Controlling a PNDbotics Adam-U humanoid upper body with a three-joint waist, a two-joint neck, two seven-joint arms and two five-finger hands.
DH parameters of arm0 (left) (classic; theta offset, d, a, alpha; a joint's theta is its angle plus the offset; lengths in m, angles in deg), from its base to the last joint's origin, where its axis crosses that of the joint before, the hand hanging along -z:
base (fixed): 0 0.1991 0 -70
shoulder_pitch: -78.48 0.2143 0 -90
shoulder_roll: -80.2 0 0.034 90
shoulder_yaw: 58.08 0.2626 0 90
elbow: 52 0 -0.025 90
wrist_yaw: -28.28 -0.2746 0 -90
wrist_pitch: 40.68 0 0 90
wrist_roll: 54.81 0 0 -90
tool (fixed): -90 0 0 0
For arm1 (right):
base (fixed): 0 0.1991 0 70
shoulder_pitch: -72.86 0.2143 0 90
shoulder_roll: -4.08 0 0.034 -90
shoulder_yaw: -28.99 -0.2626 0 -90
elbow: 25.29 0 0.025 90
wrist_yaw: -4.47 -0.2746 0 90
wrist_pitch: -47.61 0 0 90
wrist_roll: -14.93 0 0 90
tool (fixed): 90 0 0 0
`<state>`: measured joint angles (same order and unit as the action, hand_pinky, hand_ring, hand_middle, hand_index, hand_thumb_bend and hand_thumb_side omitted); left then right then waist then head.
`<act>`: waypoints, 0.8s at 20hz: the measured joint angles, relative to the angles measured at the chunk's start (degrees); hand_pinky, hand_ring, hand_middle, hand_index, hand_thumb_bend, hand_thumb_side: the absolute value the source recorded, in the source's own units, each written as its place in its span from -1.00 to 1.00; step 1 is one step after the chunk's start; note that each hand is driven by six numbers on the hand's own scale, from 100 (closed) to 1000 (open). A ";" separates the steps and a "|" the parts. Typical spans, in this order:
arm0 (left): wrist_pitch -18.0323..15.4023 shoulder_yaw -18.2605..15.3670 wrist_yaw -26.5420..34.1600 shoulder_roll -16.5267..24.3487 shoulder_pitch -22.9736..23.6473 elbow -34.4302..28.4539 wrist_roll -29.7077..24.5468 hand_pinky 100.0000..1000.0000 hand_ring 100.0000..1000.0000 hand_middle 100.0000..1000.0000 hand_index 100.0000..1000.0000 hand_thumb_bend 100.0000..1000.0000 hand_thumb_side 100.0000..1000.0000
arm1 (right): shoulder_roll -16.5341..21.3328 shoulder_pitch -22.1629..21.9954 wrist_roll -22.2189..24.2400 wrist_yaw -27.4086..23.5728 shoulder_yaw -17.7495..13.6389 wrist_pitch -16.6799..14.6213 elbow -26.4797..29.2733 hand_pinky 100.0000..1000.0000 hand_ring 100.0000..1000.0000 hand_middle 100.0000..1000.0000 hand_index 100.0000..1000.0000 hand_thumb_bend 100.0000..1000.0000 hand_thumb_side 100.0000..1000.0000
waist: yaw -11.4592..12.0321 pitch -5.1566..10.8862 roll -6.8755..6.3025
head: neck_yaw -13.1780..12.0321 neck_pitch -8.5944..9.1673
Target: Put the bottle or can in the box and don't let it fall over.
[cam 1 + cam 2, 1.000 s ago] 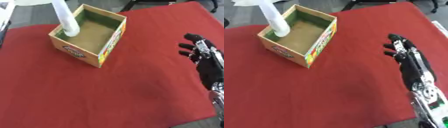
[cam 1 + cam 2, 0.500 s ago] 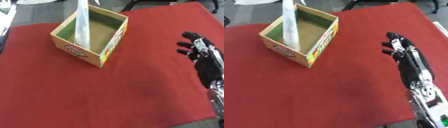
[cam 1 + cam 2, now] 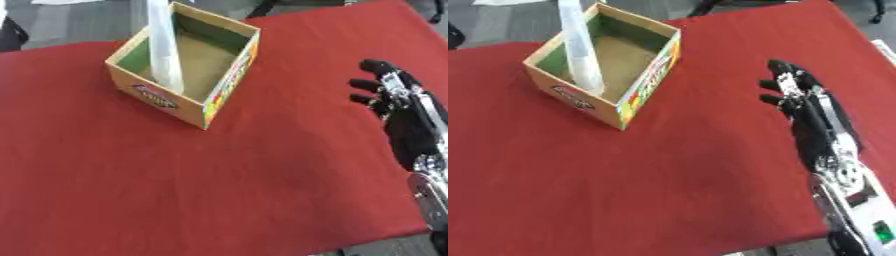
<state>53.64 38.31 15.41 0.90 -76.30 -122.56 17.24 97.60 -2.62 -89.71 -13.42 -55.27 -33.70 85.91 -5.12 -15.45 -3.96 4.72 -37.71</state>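
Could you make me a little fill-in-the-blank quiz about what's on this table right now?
1. The tall white bottle stands inside the cardboard ____.
2. The table is covered with a ____ cloth.
3. The black robot hand lies on the ____ side of the picture, fingers straight.
4. The box's inner walls are ____.

Missing words: box; red; right; green

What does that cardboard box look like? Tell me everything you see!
The cardboard box is open on top, with tan walls, a green inner lining on some sides and a brownish floor. Colourful print runs along its outer faces. It sits turned at an angle on the red tablecloth, near the far left. A tall pale bottle stands inside, near its front wall. The robot hand rests well off to the right, not touching it.
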 measured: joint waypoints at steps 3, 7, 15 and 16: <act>1.09 -0.82 4.78 2.06 3.39 -5.84 1.34 0.56 0.29 0.38 0.47 -1.00 0.25 | 0.00 -0.25 -0.35 0.00 -0.38 -0.17 0.00 0.58 0.62 0.73 0.61 -1.00 0.25 | 1.13 0.33 0.28 | 0.48 -0.42; 2.74 -3.13 12.06 4.60 9.94 -15.83 3.47 0.55 0.27 0.37 0.46 -1.00 0.22 | 0.00 -0.32 -0.66 0.00 -0.72 -0.30 0.03 0.58 0.62 0.73 0.61 -1.00 0.23 | 2.46 0.58 1.08 | 1.27 -0.46; 5.12 -10.40 24.11 6.07 24.88 -30.41 12.42 0.52 0.24 0.35 0.44 -1.00 0.31 | 0.00 -0.50 -1.29 -0.03 -1.70 -0.74 0.61 0.58 0.62 0.73 0.61 -1.00 0.19 | 4.82 1.68 3.33 | 2.36 -0.96; 5.07 -11.20 25.11 6.07 27.16 -31.74 13.70 0.52 0.24 0.35 0.44 -1.00 0.32 | 0.00 -0.50 -1.51 -0.03 -1.93 -0.81 0.69 0.58 0.62 0.73 0.61 -1.00 0.18 | 5.12 1.68 3.56 | 2.50 -0.97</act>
<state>58.70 27.11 40.52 6.97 -49.14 -154.30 30.94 97.60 -3.12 -91.22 -13.45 -57.20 -34.52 86.60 0.00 -13.77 -0.39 7.22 -38.68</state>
